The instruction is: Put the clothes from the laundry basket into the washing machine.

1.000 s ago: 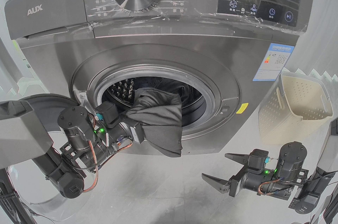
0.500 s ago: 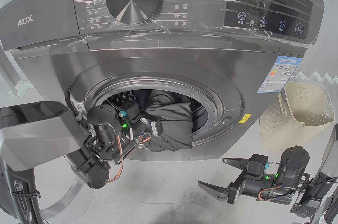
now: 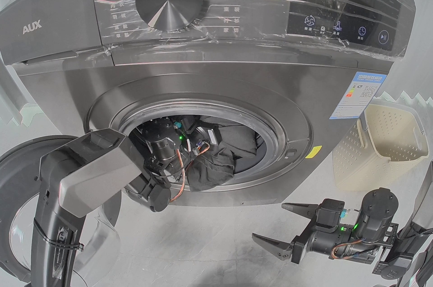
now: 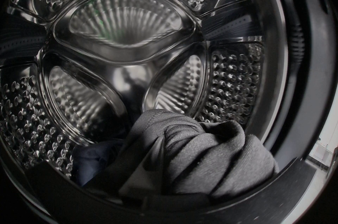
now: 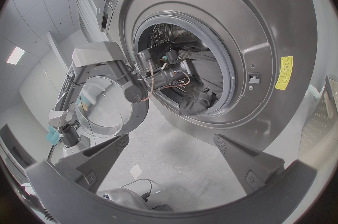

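Observation:
The washing machine (image 3: 216, 76) stands with its round opening uncovered. My left gripper (image 3: 211, 137) is inside the opening, shut on a dark grey garment (image 3: 212, 166); the cloth hides its fingers. Part of that garment droops over the lower lip of the opening. In the left wrist view the garment (image 4: 197, 158) is bunched up before the steel drum (image 4: 123, 31), with a dark blue piece (image 4: 91, 161) lying beside it. My right gripper (image 3: 270, 222) hovers open and holds nothing, low in front of the machine, right of the opening. A cream laundry basket (image 3: 383, 143) stands at the machine's right.
The machine's door (image 3: 18, 193) is swung open to the left, beside my left arm. Grey floor (image 3: 203, 247) lies free below the opening. The right wrist view shows the left arm's wrist (image 5: 165, 73) in the opening and the door (image 5: 105, 108) beside it.
My left arm has pushed deeper into the drum, carrying the dark garment with it; less cloth hangs outside. The right arm has kept still. The head camera shifted during the first half second.

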